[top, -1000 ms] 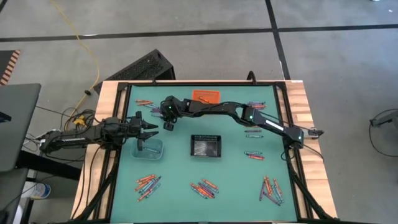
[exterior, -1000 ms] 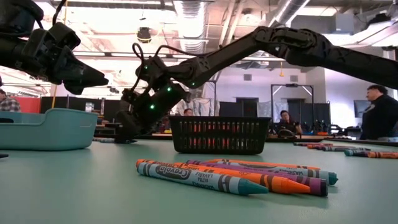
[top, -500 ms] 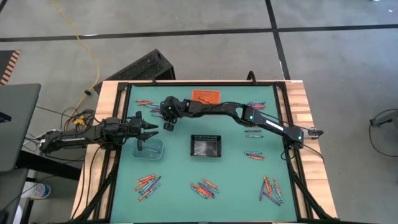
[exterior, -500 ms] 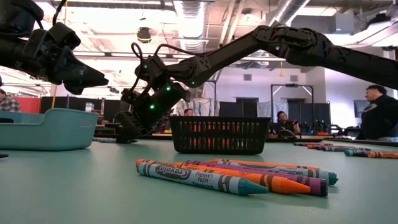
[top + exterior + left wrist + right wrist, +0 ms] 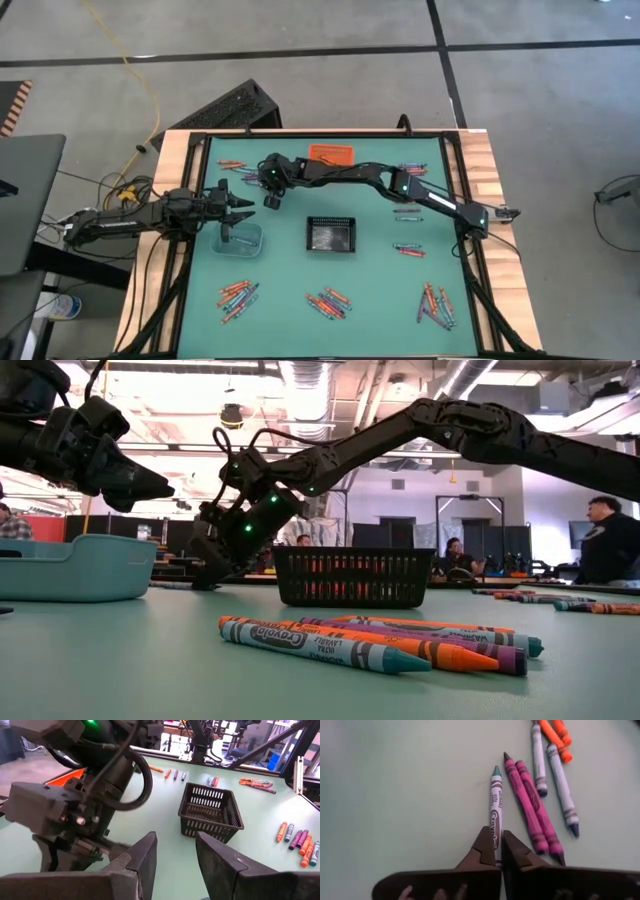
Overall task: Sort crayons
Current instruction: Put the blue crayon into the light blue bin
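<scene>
Crayons [image 5: 535, 810] crowd the right gripper [image 5: 499, 851], pinching a teal crayon [image 5: 495, 802]; left gripper [image 5: 175, 852] gapes.

"Crayola" legible on the wrapper of the front blue-grey crayon [image 5: 320, 643] in the low view; other wrapper print too small to read.

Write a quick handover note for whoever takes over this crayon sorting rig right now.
Right gripper: reached across to the table's far left, shut on a blue-grey crayon beside two pink crayons.
Left gripper: open, empty, above the clear bin.
Loose crayons: three clusters along the near edge, more at the right side and far left.
Black basket mid-table, orange bin at the far edge.
Done: little sorting visible. Left: nearly all crayons.
</scene>
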